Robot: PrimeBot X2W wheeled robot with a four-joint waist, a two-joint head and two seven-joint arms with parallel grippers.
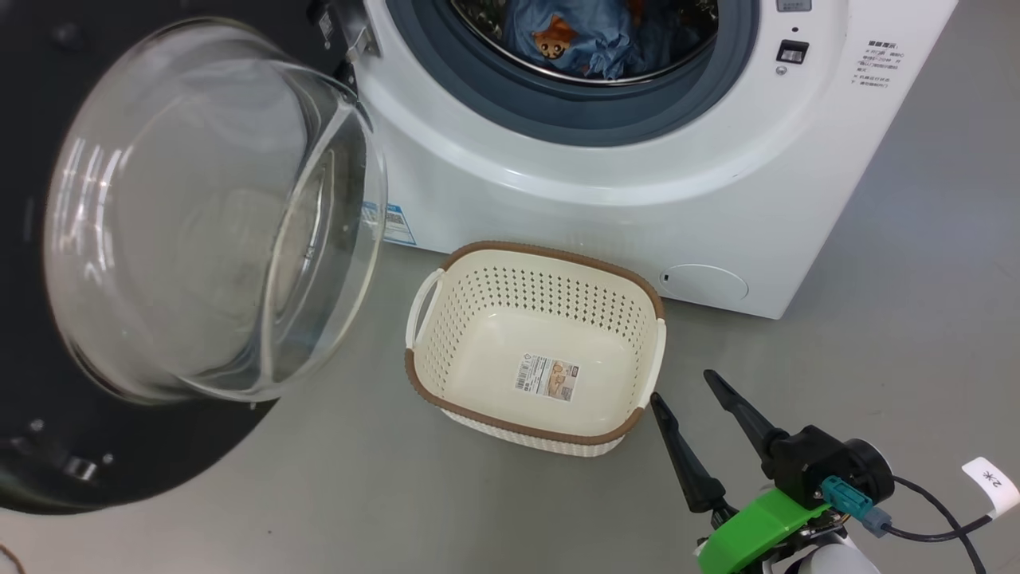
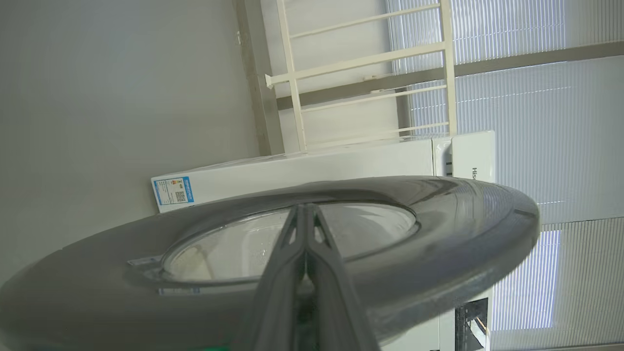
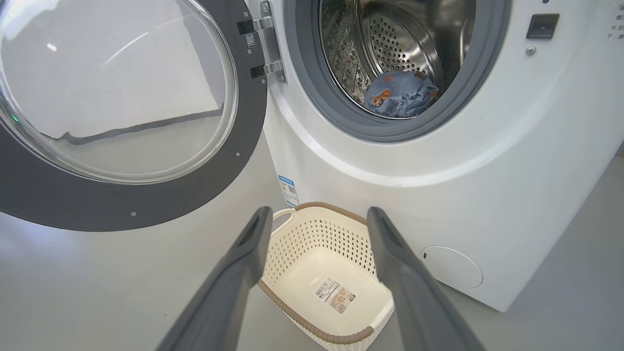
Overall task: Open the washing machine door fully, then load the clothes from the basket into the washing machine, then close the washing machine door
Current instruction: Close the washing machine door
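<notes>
The washing machine stands with its round door swung open to the left. Light-blue clothes with orange figures lie inside the steel drum. The cream basket sits on the floor in front of the machine, with just a label sticker on its bottom. My right gripper is open, hovering beside the basket's near right corner. In the left wrist view my left gripper is shut and empty, its tips against the outer face of the door.
Grey floor surrounds the machine and basket. A round flap sits at the machine's lower right. Behind the machine, the left wrist view shows a white frame and window blinds.
</notes>
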